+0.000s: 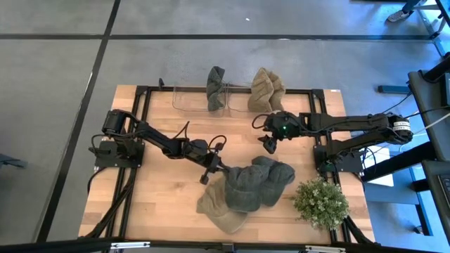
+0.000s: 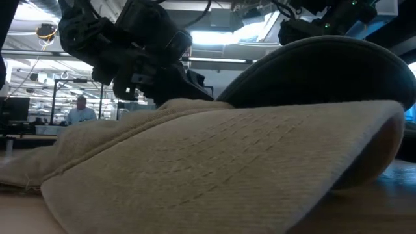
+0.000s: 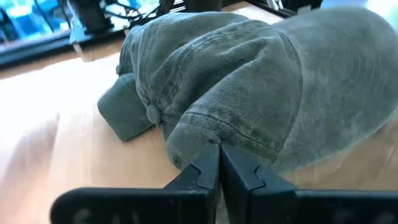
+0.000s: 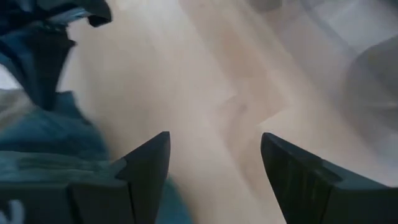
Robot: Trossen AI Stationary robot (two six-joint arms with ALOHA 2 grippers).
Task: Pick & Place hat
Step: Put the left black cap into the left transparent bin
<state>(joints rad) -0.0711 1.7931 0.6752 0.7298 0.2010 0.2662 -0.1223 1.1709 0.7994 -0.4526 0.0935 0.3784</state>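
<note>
Two hats [image 1: 216, 88] [image 1: 266, 90] hang over clear bin [image 1: 190, 100].

Table [image 1: 162, 197]: light wood grain. Piled hats: grey-green cap [image 1: 256, 184], tan cap [image 1: 219, 209] with stitched weave. Bin [image 1: 190, 98] clear; holds one grey hat [image 1: 215, 88], one tan hat [image 1: 265, 89]. Plant [image 1: 320, 202] green.

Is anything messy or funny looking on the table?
Yes. Three hats lie heaped on one another near the plant, not spread out. Two more hats hang over the clear bin rim instead of sitting inside.
</note>
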